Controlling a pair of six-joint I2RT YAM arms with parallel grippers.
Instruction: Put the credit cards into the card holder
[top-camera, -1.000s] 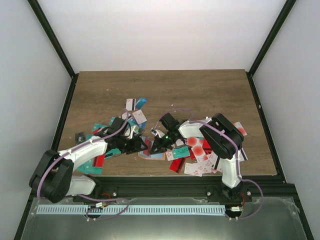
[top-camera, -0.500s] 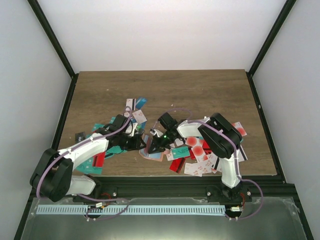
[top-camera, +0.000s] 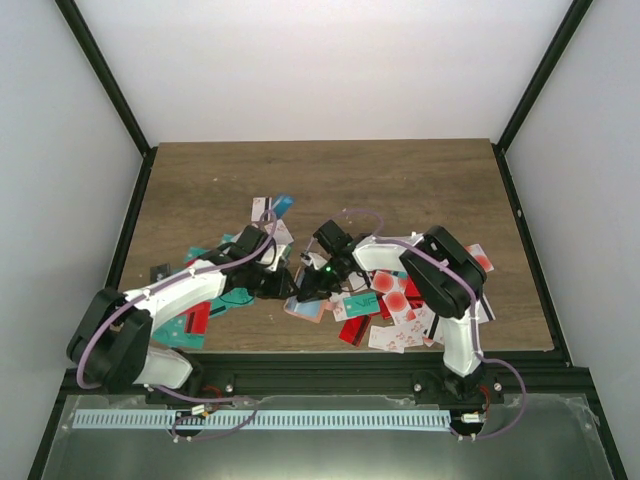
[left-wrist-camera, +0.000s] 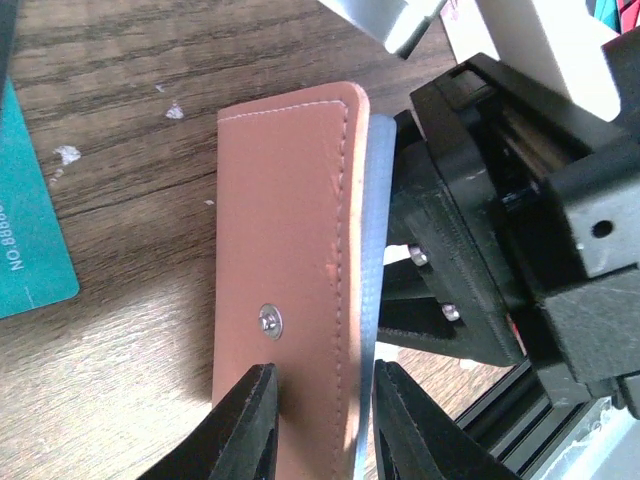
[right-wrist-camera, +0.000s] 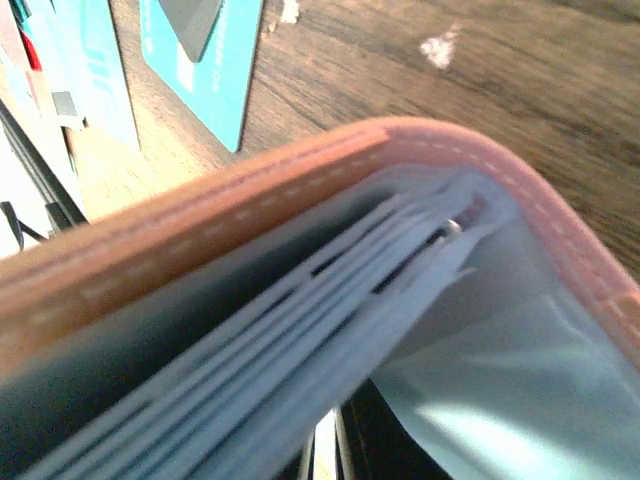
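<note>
My left gripper (left-wrist-camera: 322, 385) pinches one end of the pink card holder (left-wrist-camera: 290, 220), with the metal snap (left-wrist-camera: 268, 319) just ahead of my fingers (left-wrist-camera: 245, 430). The holder gapes slightly over the tabletop (left-wrist-camera: 110, 90) and its blue lining (right-wrist-camera: 470, 330) faces my right gripper (top-camera: 306, 292). That gripper sits tight against the open side, pressed nearly together; whether it pinches anything I cannot tell. A teal card (left-wrist-camera: 30, 230) lies off to one side of my left gripper, and more credit cards (top-camera: 400, 300) are heaped beneath my right arm (top-camera: 445, 290).

card holder (right-wrist-camera: 180, 250) blurred, its edges cropped, inner layers (right-wrist-camera: 330, 330) perhaps pockets, unclear
</note>
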